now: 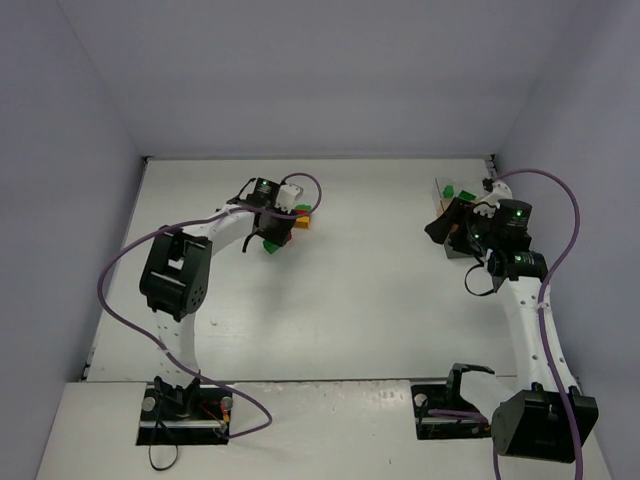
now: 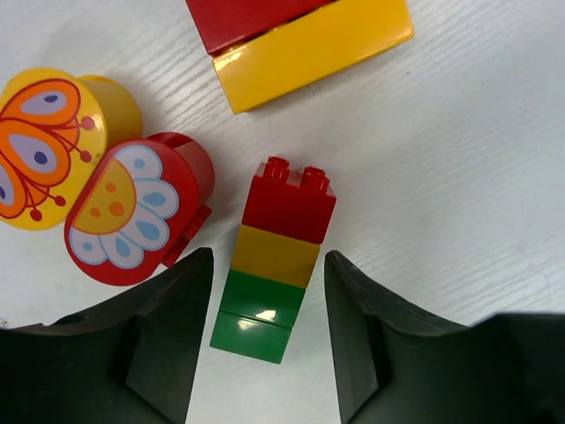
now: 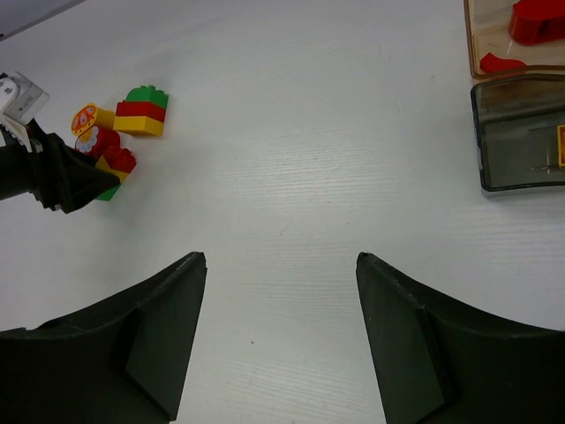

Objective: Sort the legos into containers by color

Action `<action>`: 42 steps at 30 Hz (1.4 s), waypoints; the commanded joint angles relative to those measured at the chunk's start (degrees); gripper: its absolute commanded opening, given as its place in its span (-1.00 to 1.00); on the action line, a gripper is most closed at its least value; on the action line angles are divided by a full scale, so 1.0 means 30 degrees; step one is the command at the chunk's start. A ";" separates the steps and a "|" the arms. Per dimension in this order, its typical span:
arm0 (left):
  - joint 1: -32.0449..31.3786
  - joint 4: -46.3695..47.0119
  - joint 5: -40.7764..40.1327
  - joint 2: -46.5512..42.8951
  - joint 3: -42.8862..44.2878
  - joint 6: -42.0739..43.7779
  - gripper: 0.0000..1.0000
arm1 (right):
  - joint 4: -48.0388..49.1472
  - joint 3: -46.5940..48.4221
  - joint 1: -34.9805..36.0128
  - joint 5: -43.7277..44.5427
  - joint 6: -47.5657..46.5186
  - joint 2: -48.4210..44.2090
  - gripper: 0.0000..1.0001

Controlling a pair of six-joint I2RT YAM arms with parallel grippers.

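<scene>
Toward the far left of the surface (image 1: pixel 350 300) in the top view, the left end effector (image 1: pixel 272 230) hovers over clustered legos (image 1: pixel 300 222); its wrist view shows released fingers (image 2: pixel 168 336) straddling a red-yellow-green stack (image 2: pixel 287 212); the right wrist view shows the right end effector (image 3: pixel 281 265) released, near the tray (image 3: pixel 481 132) holding red bricks (image 3: pixel 534 22).

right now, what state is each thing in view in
red-yellow-green stack, still assembled, lying flat on the table
left gripper, open, straddling the stack's green end
right gripper, open, empty
red flower piece, on the table beside the yellow butterfly piece
red-and-yellow block, joined, unsorted
tan compartment, holds red pieces
grey container, open-topped, something yellow at the frame edge
</scene>
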 commanded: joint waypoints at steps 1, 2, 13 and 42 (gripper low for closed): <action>-0.0058 -0.0146 0.0314 -0.0118 0.0924 0.0491 -0.10 | 0.1176 -0.0029 0.0196 -0.0652 -0.0055 -0.0126 0.31; -0.0057 -0.0088 0.0402 -0.0176 0.0894 0.0551 -0.15 | 0.1205 -0.0029 0.0226 -0.0710 -0.0084 -0.0126 0.31; -0.0057 -0.0203 0.0785 -0.0324 0.0806 0.1107 -0.01 | 0.1293 0.0176 0.0548 -0.1707 -0.0114 0.0226 0.31; -0.3159 0.5156 0.4944 -1.0367 -0.5343 0.1429 -0.72 | 0.2698 0.1727 0.5260 -0.3556 0.3926 0.1511 0.61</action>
